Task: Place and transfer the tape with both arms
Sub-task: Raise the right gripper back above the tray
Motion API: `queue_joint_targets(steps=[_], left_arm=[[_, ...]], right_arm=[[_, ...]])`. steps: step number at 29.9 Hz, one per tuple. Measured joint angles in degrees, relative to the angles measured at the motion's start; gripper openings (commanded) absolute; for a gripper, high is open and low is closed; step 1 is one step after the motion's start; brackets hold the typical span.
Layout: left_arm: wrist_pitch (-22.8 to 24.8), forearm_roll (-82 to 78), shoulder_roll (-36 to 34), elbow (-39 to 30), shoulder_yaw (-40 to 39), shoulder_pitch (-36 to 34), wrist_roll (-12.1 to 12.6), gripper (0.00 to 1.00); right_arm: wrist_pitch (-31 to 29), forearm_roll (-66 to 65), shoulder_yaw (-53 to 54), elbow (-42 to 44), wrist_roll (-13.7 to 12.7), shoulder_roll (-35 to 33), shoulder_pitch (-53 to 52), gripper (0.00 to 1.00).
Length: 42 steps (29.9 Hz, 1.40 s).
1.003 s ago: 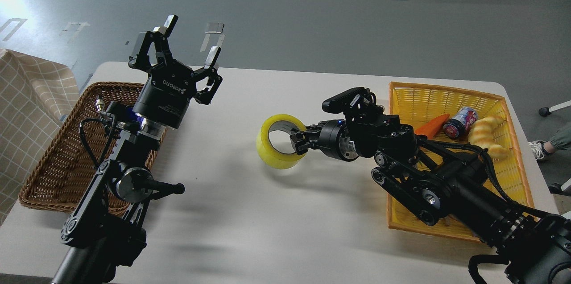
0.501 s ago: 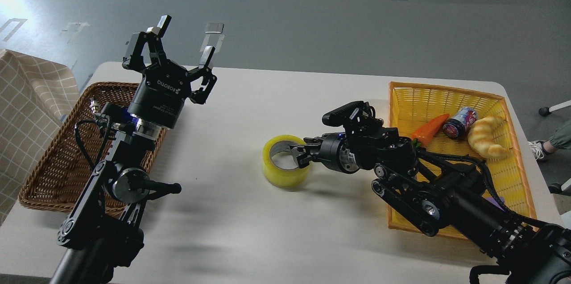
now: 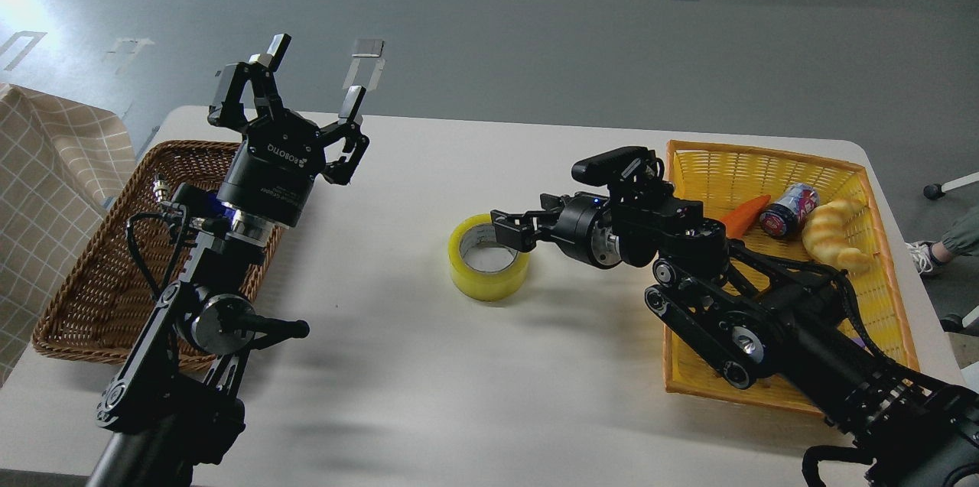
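The yellow tape roll lies flat on the white table near the middle, its grey-white core facing up. My right gripper hovers just above the roll's right rim; its fingers are apart and hold nothing. My left gripper is open and empty, raised with its fingers pointing up over the table's far left, well apart from the tape.
A brown wicker basket stands at the left under my left arm. A yellow basket at the right holds a toy carrot, a can and a croissant toy; my right arm crosses it.
My right gripper lowered the tape flat onto the table, let go of it and drew back up and to the right. My left gripper shifted slightly left.
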<state>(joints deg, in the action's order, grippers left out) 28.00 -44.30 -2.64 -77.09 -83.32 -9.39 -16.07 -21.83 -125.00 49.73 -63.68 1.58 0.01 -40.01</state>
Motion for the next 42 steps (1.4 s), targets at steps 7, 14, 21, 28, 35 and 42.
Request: queue_joint_targets(steps=[7, 14, 21, 28, 35, 42], left_arm=[[-1.00, -0.17, -1.21, 0.00, 0.39, -0.15, 1.84, 0.98], [-0.17, -0.23, -3.97, -0.84, 1.19, -0.37, 3.08, 0.98], [0.01, -0.09, -2.51, -0.92, 1.16, -1.25, 3.15, 0.98], [-0.77, -0.07, 2.05, -0.88, 1.33, -4.84, 5.36, 0.98], [-10.01, 0.04, 2.63, -0.21, 1.16, -9.98, 6.08, 0.98], [-11.01, -0.18, 2.65, -1.13, 1.52, -10.25, 6.28, 0.98]], right_arm=[[0.89, 9.57, 13.97, -12.13, 0.59, -0.01, 6.94, 1.00], [1.19, 27.96, 23.04, -18.08, 0.64, 0.00, 10.77, 1.00], [1.05, 54.76, 30.02, -25.49, 2.85, -0.01, 17.05, 1.00], [1.06, 61.46, 36.33, -27.71, 3.52, -0.01, 19.65, 1.00], [0.20, 62.60, 36.30, -27.46, 3.43, 0.00, 19.63, 1.00], [-0.43, 64.77, 35.80, -26.96, 3.43, 0.00, 18.99, 1.00]])
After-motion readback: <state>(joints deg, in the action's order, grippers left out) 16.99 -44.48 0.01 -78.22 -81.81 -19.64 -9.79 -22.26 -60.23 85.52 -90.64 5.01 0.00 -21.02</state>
